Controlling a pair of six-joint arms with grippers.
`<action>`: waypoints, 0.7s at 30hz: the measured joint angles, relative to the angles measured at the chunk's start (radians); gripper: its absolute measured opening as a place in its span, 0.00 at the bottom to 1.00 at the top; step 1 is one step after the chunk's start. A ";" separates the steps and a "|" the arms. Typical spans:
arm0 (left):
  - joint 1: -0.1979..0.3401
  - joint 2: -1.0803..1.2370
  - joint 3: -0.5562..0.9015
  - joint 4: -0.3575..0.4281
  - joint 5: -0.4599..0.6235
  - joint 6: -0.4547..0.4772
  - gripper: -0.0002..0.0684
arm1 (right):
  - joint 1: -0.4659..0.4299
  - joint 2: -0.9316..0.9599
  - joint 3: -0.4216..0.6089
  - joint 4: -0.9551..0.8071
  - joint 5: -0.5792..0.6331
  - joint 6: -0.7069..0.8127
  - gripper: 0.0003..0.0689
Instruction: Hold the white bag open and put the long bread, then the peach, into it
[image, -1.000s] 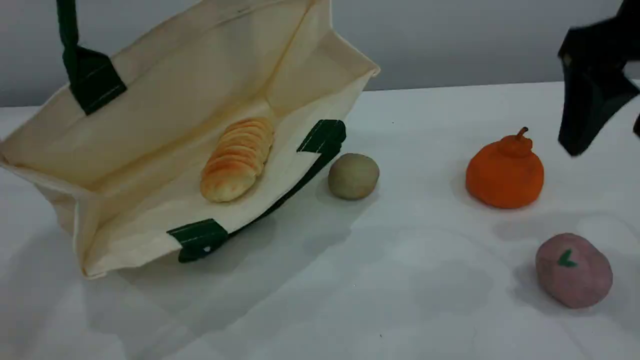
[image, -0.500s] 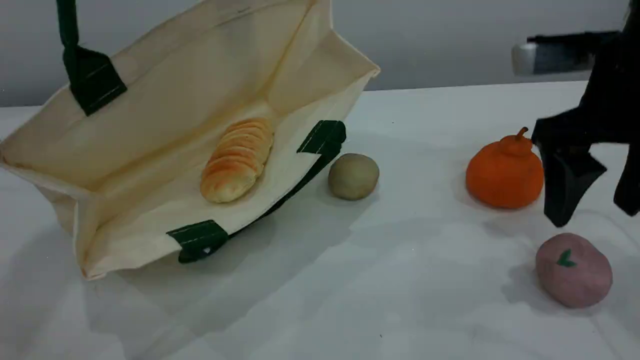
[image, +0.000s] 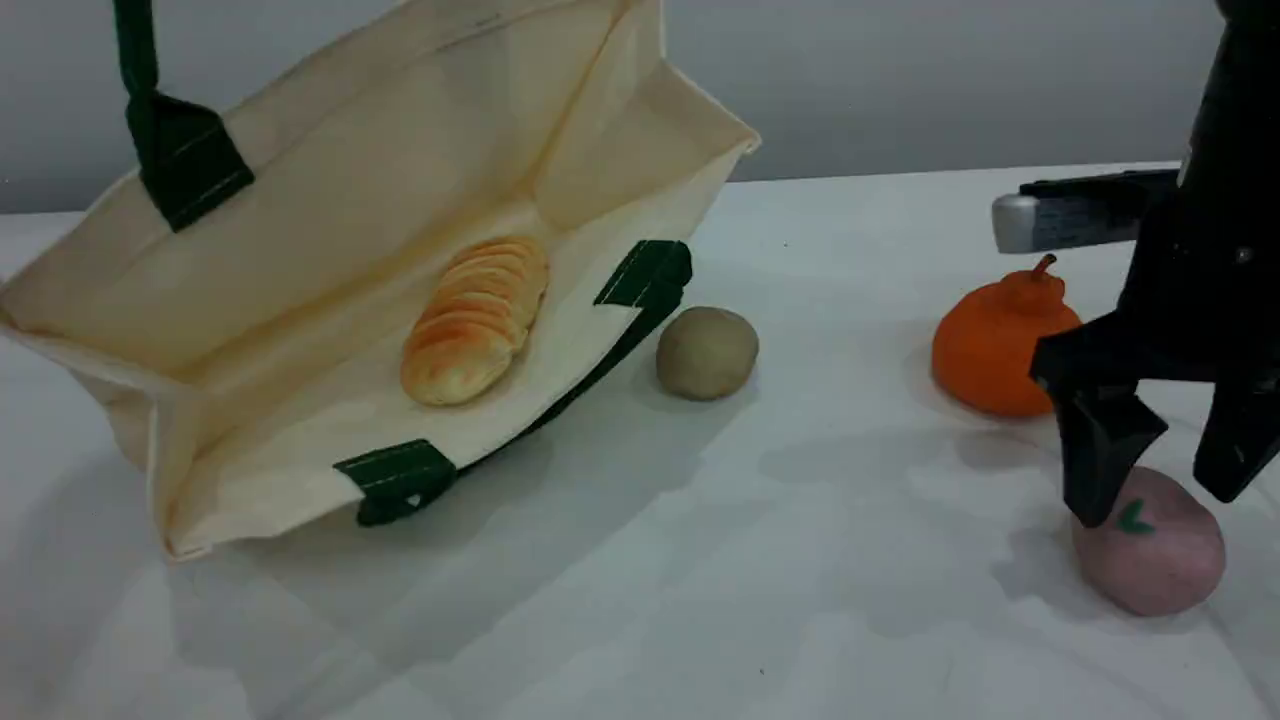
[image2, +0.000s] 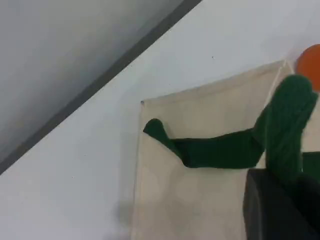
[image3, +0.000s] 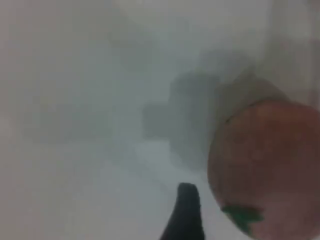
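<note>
The white bag lies tilted at the left with its mouth facing me, hung by its upper green handle. In the left wrist view my left gripper is shut on that handle above the bag's cloth. The long bread rests inside the bag on its lower wall. At the front right the peach sits on the table. My right gripper hangs open just over it, one fingertip at the leaf mark. The right wrist view shows the peach beside one fingertip.
An orange fruit with a stem knob stands just behind the right gripper. A small beige ball lies by the bag's lower handle. The table's back edge meets a grey wall.
The right gripper has come straight down to just over the peach, still open. Bag, bread and left gripper have not moved.
</note>
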 joint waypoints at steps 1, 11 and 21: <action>0.000 0.000 0.000 0.000 0.000 0.000 0.14 | 0.000 0.003 0.000 0.000 -0.006 0.000 0.83; 0.000 0.000 0.000 0.000 0.000 0.000 0.14 | 0.000 0.035 0.000 -0.003 -0.025 -0.013 0.83; 0.000 0.000 0.000 0.000 0.000 0.000 0.14 | 0.000 0.074 0.000 -0.011 -0.020 -0.012 0.79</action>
